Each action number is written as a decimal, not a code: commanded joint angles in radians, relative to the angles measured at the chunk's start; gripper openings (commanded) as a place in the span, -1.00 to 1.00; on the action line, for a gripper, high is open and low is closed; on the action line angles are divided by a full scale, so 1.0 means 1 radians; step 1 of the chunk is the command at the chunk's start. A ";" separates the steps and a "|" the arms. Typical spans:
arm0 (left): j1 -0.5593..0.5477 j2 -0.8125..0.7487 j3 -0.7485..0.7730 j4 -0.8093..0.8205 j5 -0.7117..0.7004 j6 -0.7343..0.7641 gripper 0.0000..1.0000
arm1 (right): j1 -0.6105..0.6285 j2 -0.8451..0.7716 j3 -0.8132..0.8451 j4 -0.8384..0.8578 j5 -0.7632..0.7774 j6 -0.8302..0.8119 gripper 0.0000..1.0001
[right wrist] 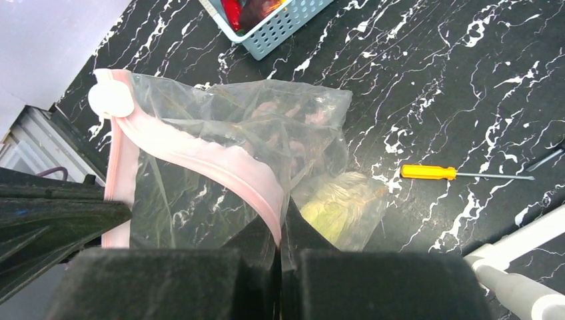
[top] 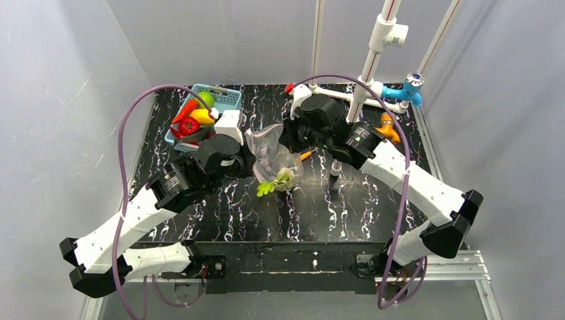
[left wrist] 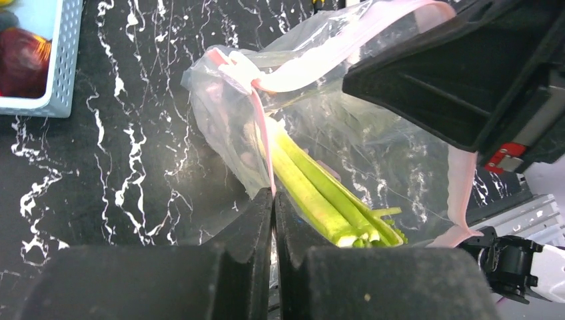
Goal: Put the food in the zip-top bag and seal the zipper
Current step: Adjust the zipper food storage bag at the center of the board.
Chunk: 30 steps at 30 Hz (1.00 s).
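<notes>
The clear zip-top bag (top: 270,152) hangs between my two grippers above the middle of the table, its mouth held open. My left gripper (left wrist: 274,200) is shut on one side of the pink zipper (left wrist: 320,63). My right gripper (right wrist: 280,235) is shut on the other side of the zipper (right wrist: 220,160). The green celery (left wrist: 320,193) lies partly in the bag, its leafy end (top: 268,187) sticking out. A red pepper (top: 189,125), yellow fruit (top: 202,116), green fruit (top: 206,99) and red chili (top: 185,110) lie in the light blue basket (top: 230,99).
An orange-handled screwdriver (right wrist: 430,172) lies on the table right of the bag. A white pipe frame (top: 363,87) with a blue fitting (top: 408,90) stands at the back right, with an orange tool (top: 388,128) beside it. The basket is at the back left.
</notes>
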 commanded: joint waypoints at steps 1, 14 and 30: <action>-0.006 -0.031 -0.005 0.072 0.013 0.027 -1.00 | 0.006 -0.020 0.053 0.011 0.021 -0.038 -0.96; -0.006 -0.048 0.045 0.027 -0.108 -0.263 -1.00 | 0.070 -0.103 0.053 -0.236 -0.143 -0.074 0.27; -0.006 -0.057 0.023 0.049 -0.138 -0.333 -1.00 | 0.273 -0.481 -0.555 0.276 -0.112 -0.249 0.75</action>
